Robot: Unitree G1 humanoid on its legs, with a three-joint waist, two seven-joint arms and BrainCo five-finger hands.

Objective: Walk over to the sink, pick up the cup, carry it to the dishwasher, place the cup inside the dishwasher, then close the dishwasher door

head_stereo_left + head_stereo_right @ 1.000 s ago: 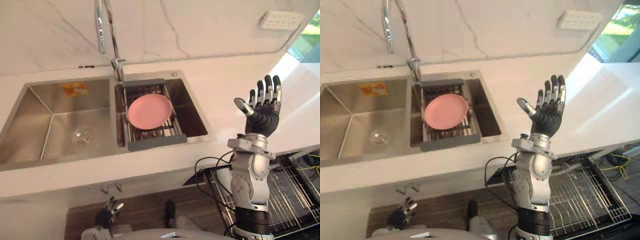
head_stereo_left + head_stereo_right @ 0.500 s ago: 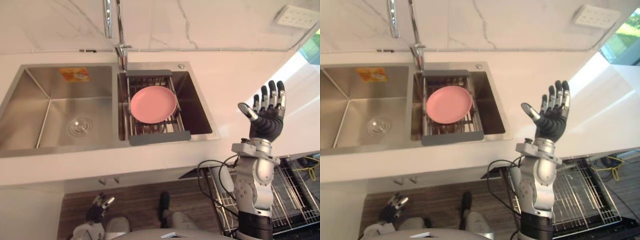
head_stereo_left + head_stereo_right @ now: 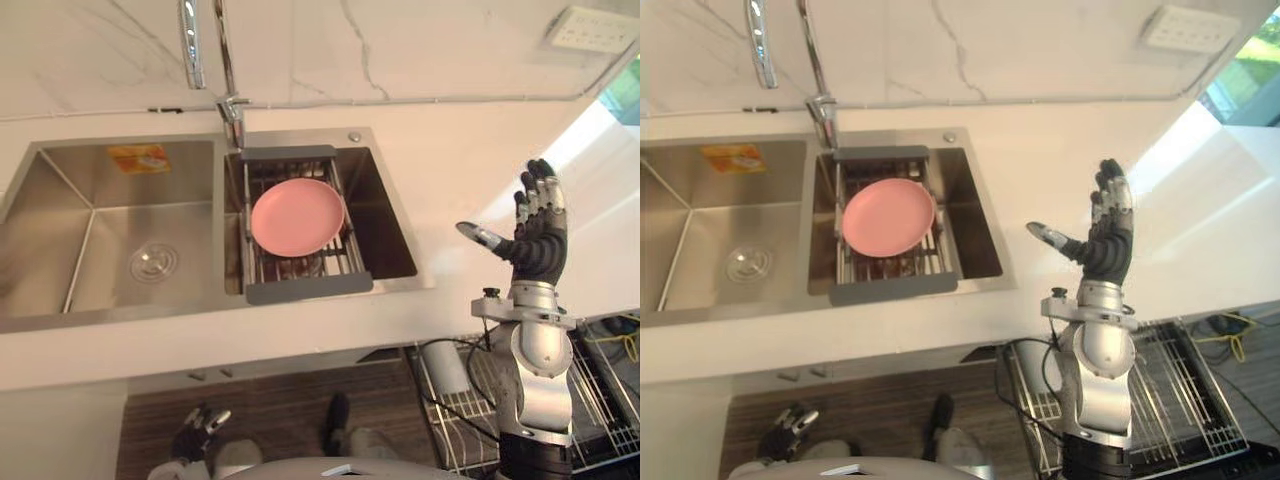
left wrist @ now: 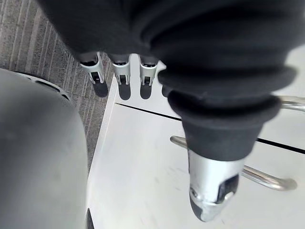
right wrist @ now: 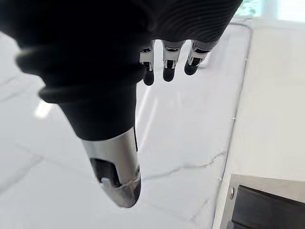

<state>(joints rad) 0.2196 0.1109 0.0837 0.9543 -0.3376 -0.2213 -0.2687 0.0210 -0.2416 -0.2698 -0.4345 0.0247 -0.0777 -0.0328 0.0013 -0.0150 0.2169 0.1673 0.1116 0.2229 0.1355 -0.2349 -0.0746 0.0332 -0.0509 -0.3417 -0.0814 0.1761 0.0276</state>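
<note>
No cup can be made out in the sink (image 3: 60, 200). In the right basin a pink plate (image 3: 297, 217) lies on a grey-edged wire rack (image 3: 308, 289) and hides what is under it. My right hand (image 3: 540, 245) is raised over the white counter (image 3: 450, 170) to the right of the sink, open, fingers straight up and thumb (image 5: 116, 176) spread toward the sink, holding nothing. My left hand (image 3: 200, 425) hangs low by the cabinet front, near the wooden floor, its fingers (image 4: 121, 71) relaxed and empty.
A chrome faucet (image 3: 190, 45) rises behind the divider between the basins. The dishwasher's wire rack (image 3: 600, 370) stands pulled out at the lower right, below the counter edge, with a pale rounded object (image 3: 440, 368) at its left end. A wall socket (image 3: 583, 30) sits top right.
The camera has shifted, so the sink sits slightly further left. My right hand has turned more edge-on, still raised and open. The left hand stays hanging low.
</note>
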